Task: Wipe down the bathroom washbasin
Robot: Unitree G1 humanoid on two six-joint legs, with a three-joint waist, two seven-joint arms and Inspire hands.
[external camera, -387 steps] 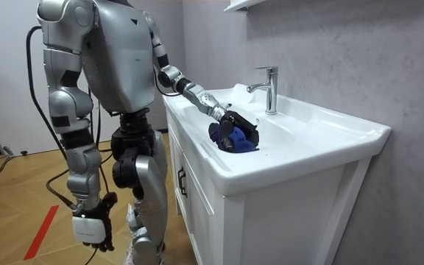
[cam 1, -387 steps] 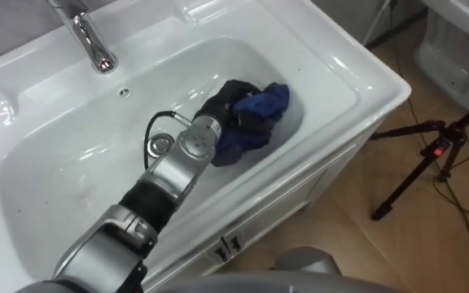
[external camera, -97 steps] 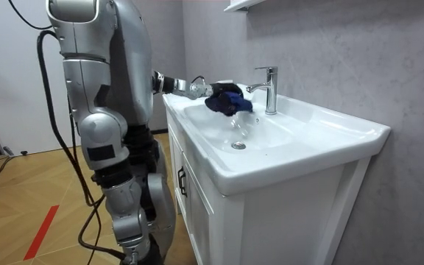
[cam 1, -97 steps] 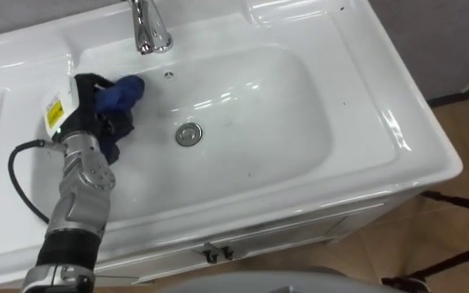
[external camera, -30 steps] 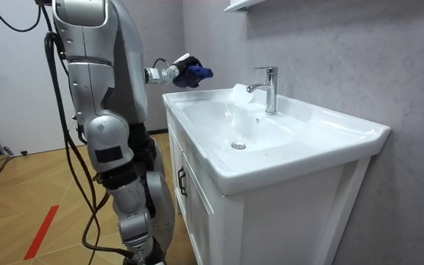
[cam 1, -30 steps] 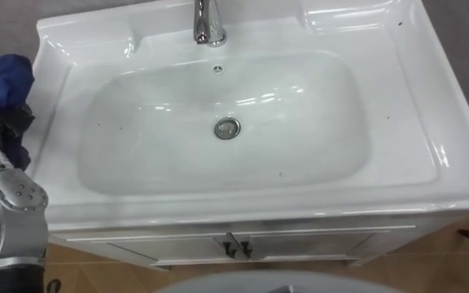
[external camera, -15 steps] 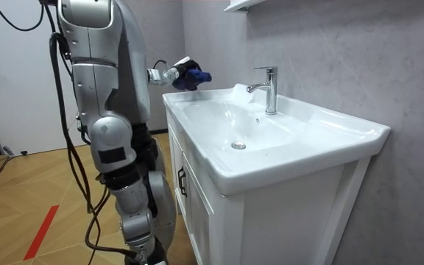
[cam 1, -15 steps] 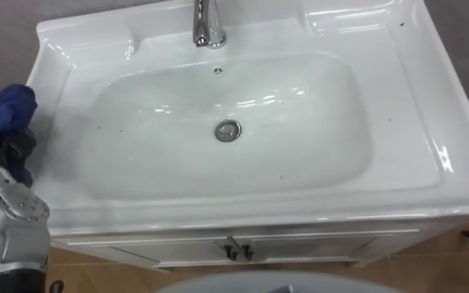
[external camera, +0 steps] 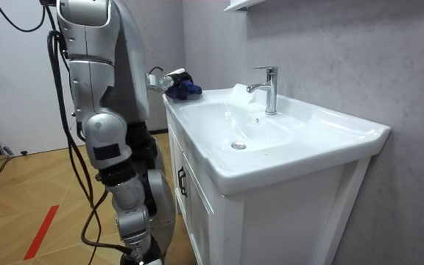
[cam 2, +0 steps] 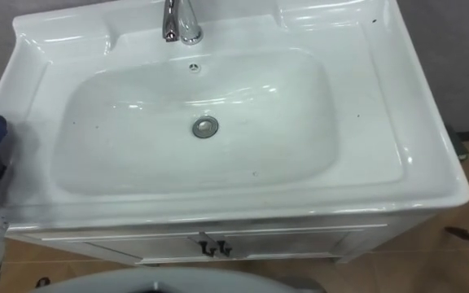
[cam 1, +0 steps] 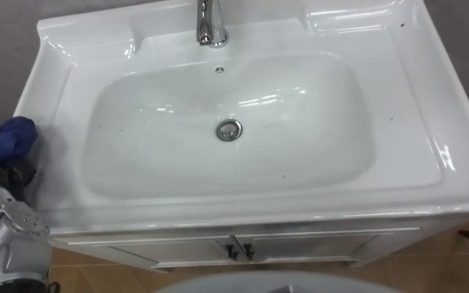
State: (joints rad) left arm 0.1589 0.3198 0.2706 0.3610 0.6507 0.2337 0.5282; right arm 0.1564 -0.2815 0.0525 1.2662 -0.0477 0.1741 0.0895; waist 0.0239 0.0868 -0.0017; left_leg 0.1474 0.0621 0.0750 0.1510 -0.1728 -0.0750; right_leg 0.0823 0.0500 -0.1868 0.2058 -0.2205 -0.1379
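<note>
At the basin's (cam 1: 72,73) 9 o'clock edge, just outside the white rim, we find the cloth (cam 1: 13,137), a bunched wad of blue over darker fabric. We note the left hand (external camera: 171,79) clenched round it, dark fingers curled into the folds, with the silver forearm coming up from 7 o'clock in the eye views. In the room view the wad sits by the basin's far left corner. We cannot tell whether it touches the rim.

Nothing lies in the bowl. Its surface is glossy, with light streaks across the 12 o'clock slope. The drain (cam 1: 229,129) sits at the centre, slightly toward 12 o'clock, with a small overflow hole (cam 1: 218,71) above it. The chrome tap (cam 1: 211,24) stands on the back ledge at 12 o'clock. We record a few small dark specks (cam 1: 282,172) on the bowl's floor and slopes, one at about 5 o'clock from the drain and others nearer the 9 o'clock and 3 o'clock sides.

Below the front rim, at 6 o'clock, the white cabinet (cam 1: 316,244) shows a pair of handles (cam 1: 236,251) side by side.

In the room view the robot stands upright at the cabinet's front, on the room view's left, on a wood floor (external camera: 20,191), with its left arm reaching forward.
</note>
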